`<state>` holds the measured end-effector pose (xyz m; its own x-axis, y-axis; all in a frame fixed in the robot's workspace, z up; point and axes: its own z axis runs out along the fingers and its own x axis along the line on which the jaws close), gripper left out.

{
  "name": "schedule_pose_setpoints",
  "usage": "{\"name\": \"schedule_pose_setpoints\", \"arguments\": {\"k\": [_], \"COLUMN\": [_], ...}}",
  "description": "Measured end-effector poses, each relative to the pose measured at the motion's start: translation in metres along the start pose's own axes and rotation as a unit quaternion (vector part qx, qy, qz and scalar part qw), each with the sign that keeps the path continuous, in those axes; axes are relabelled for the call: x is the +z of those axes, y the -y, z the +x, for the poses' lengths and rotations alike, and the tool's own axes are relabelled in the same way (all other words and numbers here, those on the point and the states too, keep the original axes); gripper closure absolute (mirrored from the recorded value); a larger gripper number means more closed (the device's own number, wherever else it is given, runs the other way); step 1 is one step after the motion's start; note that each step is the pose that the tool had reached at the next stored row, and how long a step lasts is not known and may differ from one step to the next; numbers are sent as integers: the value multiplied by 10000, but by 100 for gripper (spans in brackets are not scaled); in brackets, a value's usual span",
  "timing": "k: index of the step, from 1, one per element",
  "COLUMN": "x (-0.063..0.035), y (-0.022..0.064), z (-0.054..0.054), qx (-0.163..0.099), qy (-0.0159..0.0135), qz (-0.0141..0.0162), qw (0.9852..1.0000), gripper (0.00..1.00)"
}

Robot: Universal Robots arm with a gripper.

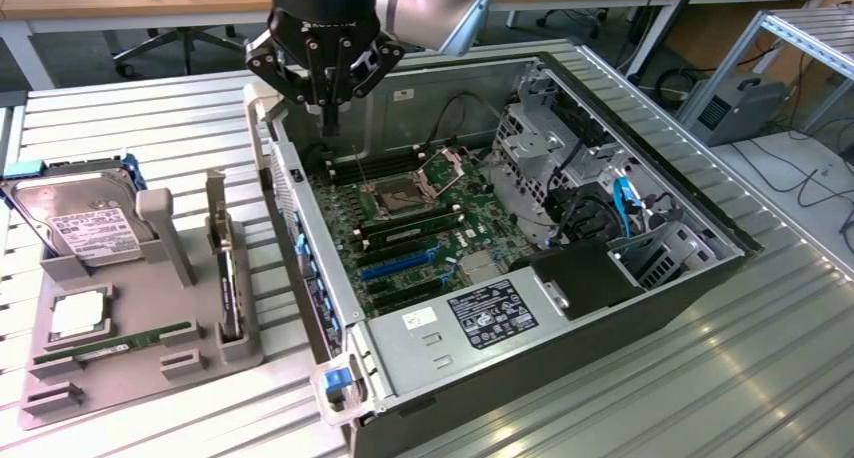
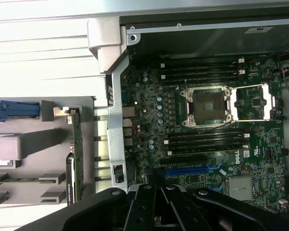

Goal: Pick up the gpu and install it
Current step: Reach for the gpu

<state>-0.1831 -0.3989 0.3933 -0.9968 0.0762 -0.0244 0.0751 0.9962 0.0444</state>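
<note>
The pincer (image 1: 327, 126) has its fingers pressed together with nothing between them. It hangs tips down over the open computer case (image 1: 447, 86), just inside the case's left wall. In the wrist view the pincer (image 2: 156, 204) sits over the circuit board (image 2: 260, 159), close to the blue card slot (image 2: 190, 170), with the empty processor socket (image 2: 205, 106) further along the board.

The graphics card (image 1: 228, 278) is outside the case, on the exterior view's left. It stands on its edge in a grey holder tray (image 1: 80, 390) on the slatted metal table (image 1: 160, 128), just beside the case's side wall and well apart from the pincer. In the wrist view the graphics card (image 2: 77, 144) shows as a thin green strip in that holder.

A hard drive (image 1: 87, 233) stands at the tray's far end, and a narrow memory stick (image 1: 114, 344) lies near its front.
</note>
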Motion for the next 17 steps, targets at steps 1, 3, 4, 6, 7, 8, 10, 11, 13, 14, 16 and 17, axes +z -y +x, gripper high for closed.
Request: {"name": "schedule_pose_setpoints", "arguments": {"k": [1, 3, 4, 6, 7, 8, 10, 11, 13, 14, 16, 17], "x": [0, 0, 0, 0, 0, 0, -1, -1, -1, -1, -1, -1], "y": [0, 1, 1, 1, 1, 1, 2, 2, 2, 3, 3, 3], "z": [2, 6, 10, 14, 15, 18, 23, 26, 31, 34, 39, 42], "qx": [0, 0, 0, 0, 0, 0, 0, 0, 0, 0, 0, 0], "qy": [0, 0, 0, 0, 0, 0, 0, 0, 0, 0, 0, 0], "qz": [0, 0, 0, 0, 0, 0, 0, 0, 0, 0, 0, 0], "qw": [10000, 10000, 10000, 10000, 10000, 10000, 10000, 10000, 10000, 10000, 10000, 10000], "gripper": [89, 89, 89, 89, 89, 89, 89, 89, 89, 89, 89, 89]}}
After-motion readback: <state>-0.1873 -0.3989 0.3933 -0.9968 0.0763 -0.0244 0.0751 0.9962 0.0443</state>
